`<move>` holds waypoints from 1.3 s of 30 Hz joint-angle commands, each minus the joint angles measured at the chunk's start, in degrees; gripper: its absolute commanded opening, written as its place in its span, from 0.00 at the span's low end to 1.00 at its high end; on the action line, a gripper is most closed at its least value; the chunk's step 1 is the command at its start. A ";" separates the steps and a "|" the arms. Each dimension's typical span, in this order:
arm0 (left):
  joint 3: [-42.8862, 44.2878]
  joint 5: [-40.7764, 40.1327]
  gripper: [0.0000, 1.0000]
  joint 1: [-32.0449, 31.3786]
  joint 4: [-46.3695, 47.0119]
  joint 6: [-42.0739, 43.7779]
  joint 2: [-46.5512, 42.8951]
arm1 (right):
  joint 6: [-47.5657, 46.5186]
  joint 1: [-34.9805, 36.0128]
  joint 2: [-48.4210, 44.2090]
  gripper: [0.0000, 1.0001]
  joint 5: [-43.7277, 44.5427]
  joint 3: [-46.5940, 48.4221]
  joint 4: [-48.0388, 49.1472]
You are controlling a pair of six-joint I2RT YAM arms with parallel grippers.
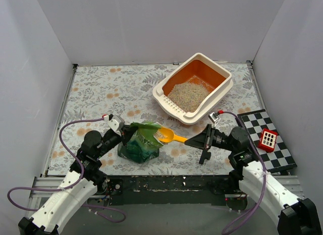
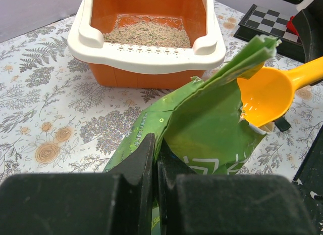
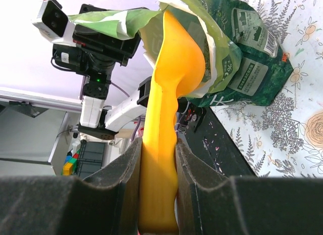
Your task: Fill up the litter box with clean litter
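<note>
My left gripper is pinched flat on the top edge of the green bag, which stands at 6 o'clock on the table. My right gripper is clamped on the handle of the yellow scoop. The scoop's bowl sits at the bag's mouth, and in the left wrist view it shows some litter. The litter box lies at about 1 o'clock from the bag, with a pile of clean litter already on its orange floor. The job now, as I judge it, is a good dip. I should lift the bag's lip up and toward 9 o'clock so the mouth gapes. Then I tip the bowl down and drive it deep, since I cannot see the litter level inside. I would draw it out level and slowly, clear of the crinkled edge. A snag there could tip the bag or spill grains.
</note>
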 commanded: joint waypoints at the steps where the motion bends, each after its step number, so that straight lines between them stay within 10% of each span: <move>1: -0.34 0.06 0.00 0.16 0.86 0.46 -0.57 | 0.23 -0.69 -4.81 0.01 -0.10 -0.51 -3.82; 39: 0.18 -13.83 0.00 0.16 -0.55 -0.77 -3.47 | 7.61 -0.78 -36.11 0.01 20.28 11.26 -39.16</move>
